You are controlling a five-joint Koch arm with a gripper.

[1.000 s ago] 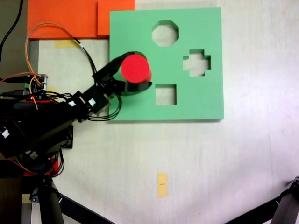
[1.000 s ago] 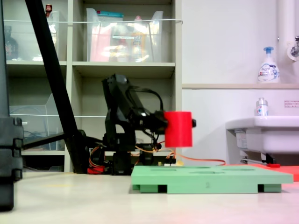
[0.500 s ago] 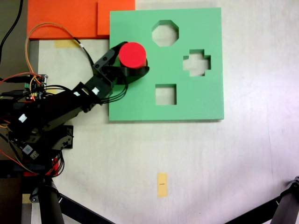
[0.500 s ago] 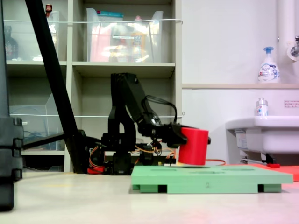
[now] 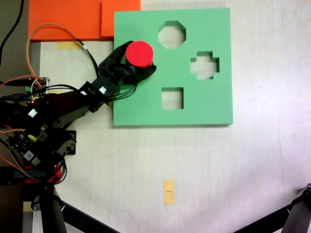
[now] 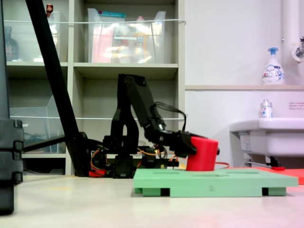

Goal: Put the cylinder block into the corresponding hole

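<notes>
A pale shelf unit (image 6: 128, 71) with clear bins stood beside a white wall (image 6: 223, 42), a sink (image 6: 268, 135) at the second exterior view's right.

Bright even light, soft shadows, slightly blurry frames.

A pale counter (image 5: 233, 165) carries a flat green foam board (image 5: 214, 104) with shaped cutouts, orange sheets (image 5: 63, 19) at one corner, and — lying apart — a small yellow tape strip (image 5: 168, 192).
</notes>
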